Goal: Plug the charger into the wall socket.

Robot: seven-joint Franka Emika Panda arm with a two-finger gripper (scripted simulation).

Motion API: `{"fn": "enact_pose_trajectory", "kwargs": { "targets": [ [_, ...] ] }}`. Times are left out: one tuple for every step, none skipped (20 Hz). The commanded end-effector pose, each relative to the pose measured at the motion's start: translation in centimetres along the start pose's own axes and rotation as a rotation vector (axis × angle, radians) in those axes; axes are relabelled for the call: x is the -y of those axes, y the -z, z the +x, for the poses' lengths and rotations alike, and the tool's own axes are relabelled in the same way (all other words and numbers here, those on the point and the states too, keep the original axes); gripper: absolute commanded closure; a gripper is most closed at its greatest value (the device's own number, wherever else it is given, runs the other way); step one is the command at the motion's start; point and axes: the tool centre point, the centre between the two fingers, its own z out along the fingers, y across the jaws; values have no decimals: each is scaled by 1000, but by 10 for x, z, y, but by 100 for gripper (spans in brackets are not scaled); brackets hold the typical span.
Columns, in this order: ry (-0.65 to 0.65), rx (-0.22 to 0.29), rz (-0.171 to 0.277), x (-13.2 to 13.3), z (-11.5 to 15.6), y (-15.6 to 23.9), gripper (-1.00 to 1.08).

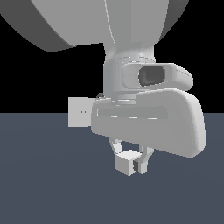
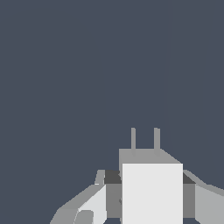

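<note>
The charger [image 1: 127, 162] is a small white cube held between the fingers of my gripper [image 1: 130, 162], which is shut on it a little above the grey floor. In the wrist view the charger [image 2: 151, 192] fills the space between the fingers, and its two thin prongs [image 2: 145, 139] stick out ahead over bare floor. The wall socket [image 1: 80, 112] is a flat upright white panel with two tiny yellowish holes. It stands farther back, toward the exterior view's left of the gripper, and my arm hides its right edge. The socket does not show in the wrist view.
A flat dark grey floor [image 1: 43, 183] spreads around the gripper. My bulky arm and hand [image 1: 153, 122] fill the upper middle of the exterior view, against a black background.
</note>
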Motion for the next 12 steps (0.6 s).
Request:
{"fn": "enact_pose_trajectory", "kwargs": {
  "targets": [
    [33,-1,1,5,3,3,108],
    [51,-1,0,8,4,5,108],
    [71,-1,1,11,6,7,108],
    [93,-2,1,15,8,8,108],
    [117,-2,1,19,9,11,108],
    [144,-2,1,23,11,13,108],
    [172,-2,1,27,13,15,108],
    [202,-2,1,32,15,18,108],
    [234,-3,1,38,16,21,108],
    [267,-3,1,44,18,24,108],
    [303,-3,1,50,19,27,108],
    [341,-3,2,56,20,30,108]
  ]
}}
